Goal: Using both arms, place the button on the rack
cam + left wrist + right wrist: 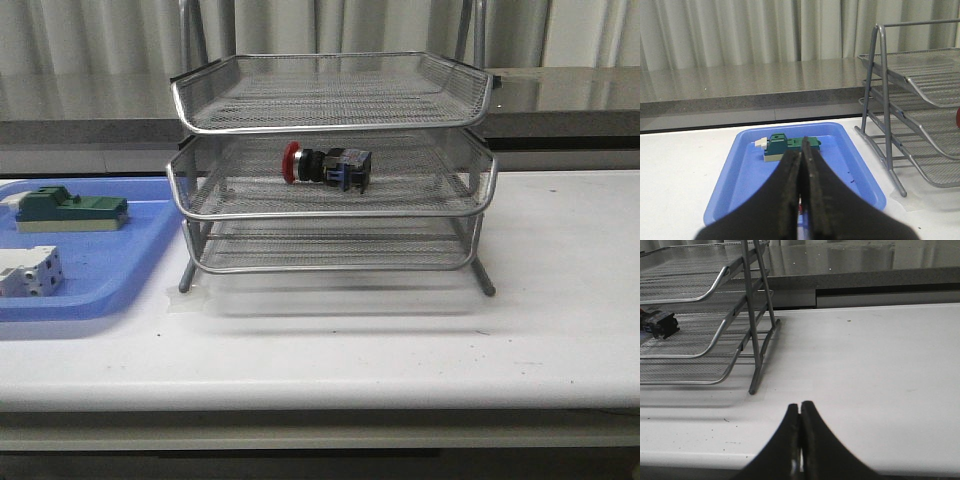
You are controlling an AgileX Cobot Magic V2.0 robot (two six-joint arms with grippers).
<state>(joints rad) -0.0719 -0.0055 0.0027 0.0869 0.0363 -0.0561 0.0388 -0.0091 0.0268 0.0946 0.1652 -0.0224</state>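
The button (325, 165), red cap pointing left with a black-and-blue body, lies on its side in the middle tier of the silver wire rack (330, 205). Its black end shows in the right wrist view as the button (659, 324), and a sliver of red cap (958, 116) shows at the edge of the left wrist view. Neither arm appears in the front view. My left gripper (801, 155) is shut and empty, hovering over the blue tray (740, 175). My right gripper (800, 407) is shut and empty over the bare white table, to the right of the rack (755, 340).
The blue tray (140, 250) at the left holds a green block (70, 210) and a white-grey block (30, 270). A grey ledge (560, 105) and curtains run behind the table. The rack's feet (485, 285) rest on the white tabletop.
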